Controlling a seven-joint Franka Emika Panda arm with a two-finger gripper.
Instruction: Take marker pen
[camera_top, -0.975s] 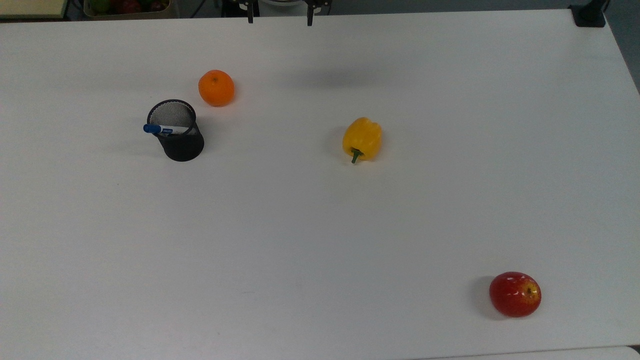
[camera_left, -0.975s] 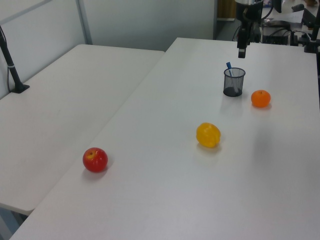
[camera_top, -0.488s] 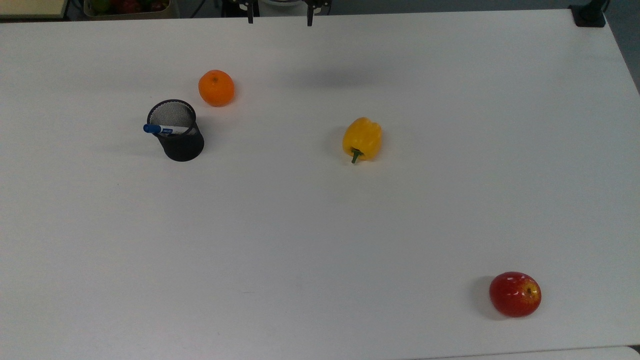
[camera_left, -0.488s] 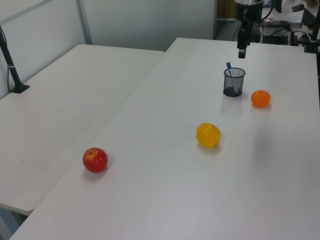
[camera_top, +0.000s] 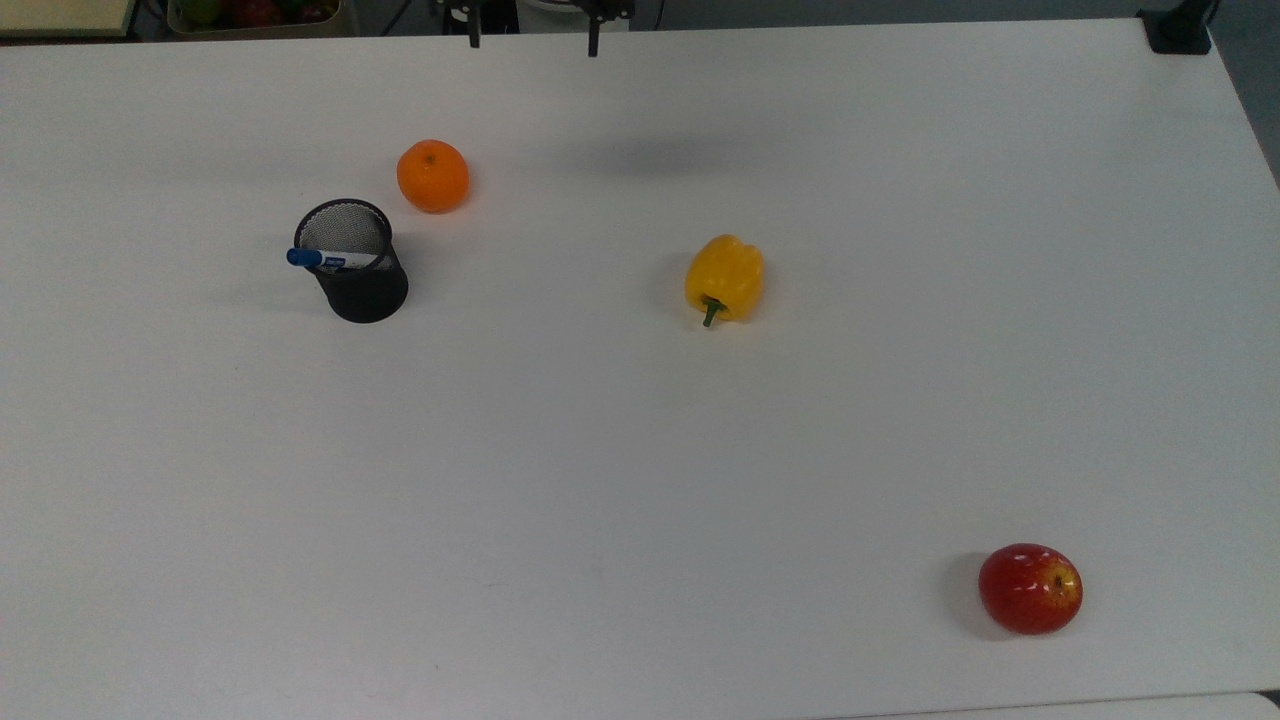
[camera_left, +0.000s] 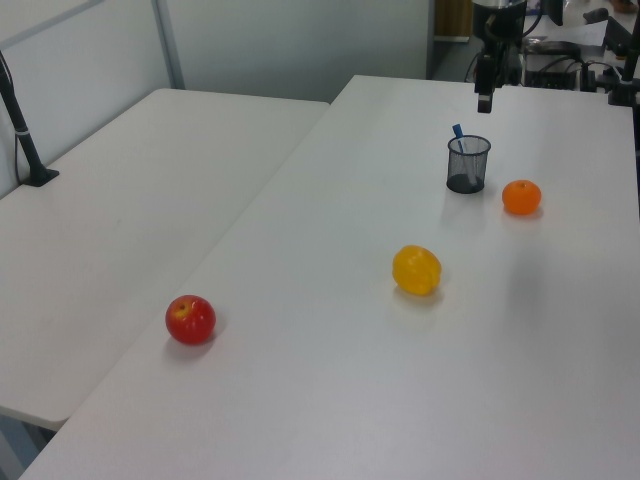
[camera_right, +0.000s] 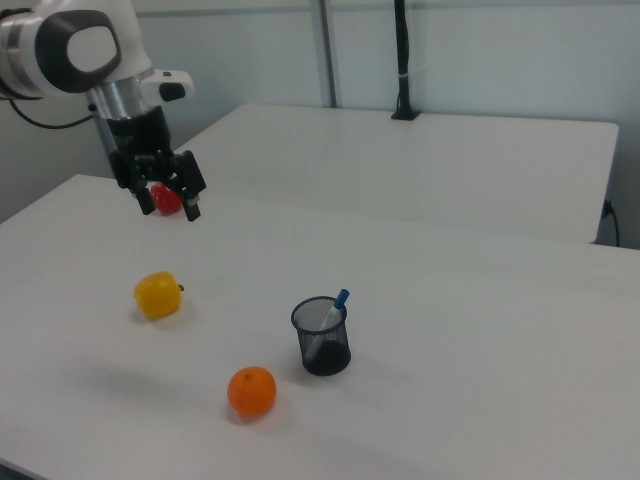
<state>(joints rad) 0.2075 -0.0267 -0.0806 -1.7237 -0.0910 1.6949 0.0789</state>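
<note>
In the right view an orange (camera_right: 251, 391) lay nearest, just beside the black mesh cup (camera_right: 321, 336) where the marker pen (camera_right: 333, 308) leaned, blue cap up above the rim. A yellow pepper (camera_right: 159, 295) sat to the right view's left, an apple (camera_right: 166, 198) beyond. The gripper (camera_right: 168, 205) hung high above the table (camera_right: 480, 330), fingers spread, grasping nothing. Bare tabletop surrounded the cup, well clear of the edges.
</note>
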